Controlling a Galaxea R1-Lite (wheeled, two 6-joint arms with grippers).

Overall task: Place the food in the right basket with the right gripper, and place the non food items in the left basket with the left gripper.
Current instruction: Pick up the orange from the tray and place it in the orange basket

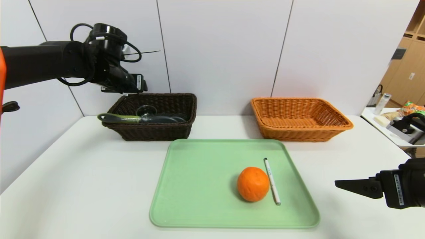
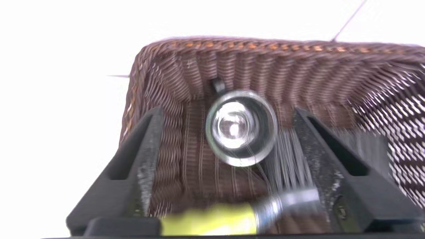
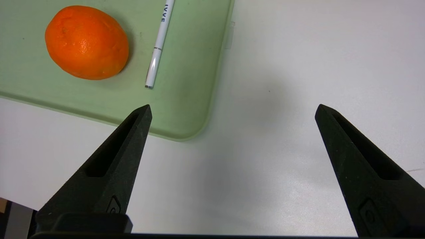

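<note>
The left gripper [image 2: 229,132] hangs over the dark left basket [image 1: 156,131], jaws apart and holding nothing; the glass cup [image 2: 240,127] and brush [image 1: 132,118] lie inside. The orange [image 1: 253,184] and white pen [image 1: 272,181] sit side by side on the green tray [image 1: 186,199], toward its right edge. The right basket [image 1: 298,127] stands behind. The right gripper [image 3: 232,109] waits over bare table [image 1: 358,212] off the tray's right corner, jaws wide apart.

The orange [image 1: 253,184] and the white pen [image 1: 272,181] are lying just beside each other on the green tray [image 1: 199,199], crowding a grasp there. The brush [image 1: 132,118] and glass cup [image 1: 146,110] are filling much of the dark brown basket [image 1: 156,131]; the orange-tan basket [image 1: 300,132] is standing open from above.
</note>
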